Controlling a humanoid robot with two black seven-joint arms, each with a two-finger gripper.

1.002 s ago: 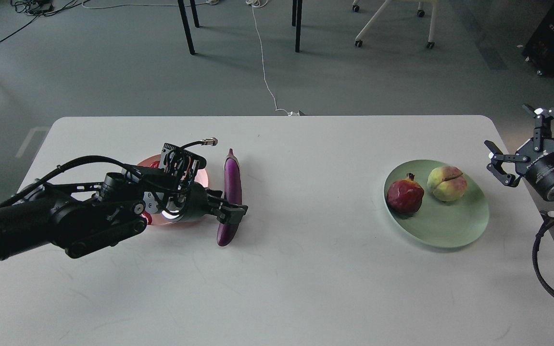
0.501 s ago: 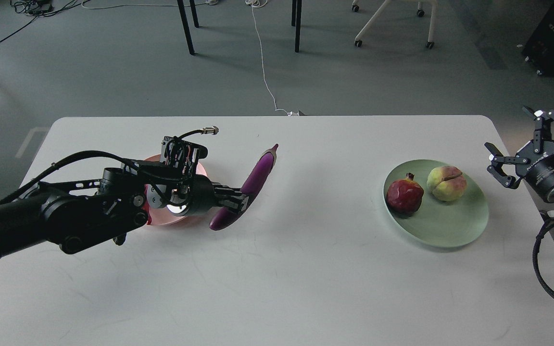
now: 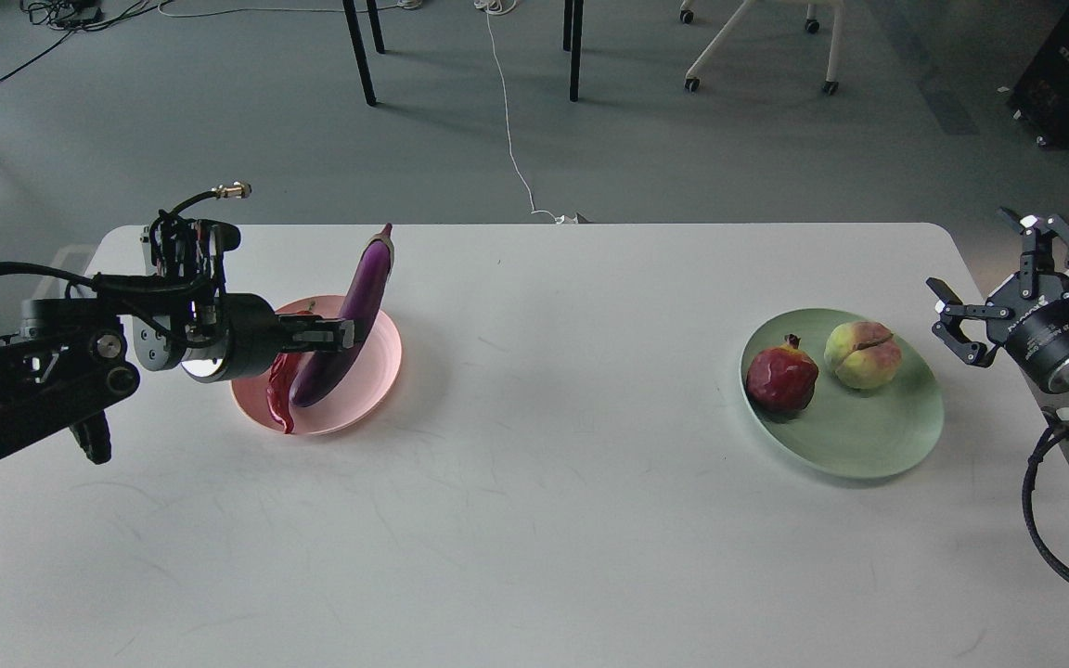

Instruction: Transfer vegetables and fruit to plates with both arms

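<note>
My left gripper [image 3: 332,334] is shut on the purple eggplant [image 3: 349,315] and holds it tilted over the pale pink plate [image 3: 379,371], stem end up and away. The red chili pepper [image 3: 278,394] lies on the pink plate's left side, partly hidden by the gripper. The pale green plate [image 3: 869,436] at the right holds the dark red pomegranate [image 3: 780,376] and the yellow-green peach [image 3: 861,354]. My right gripper [image 3: 1008,292] is open and empty, above the table's right edge, right of the green plate.
The white table [image 3: 534,520] spans the view. Behind its far edge are grey floor, a white cable [image 3: 508,121], table legs and a wheeled chair base [image 3: 757,46].
My left gripper lifted the eggplant off the table and carried it left, over the pink plate. The chili now shows on the plate. The right gripper barely moved.
</note>
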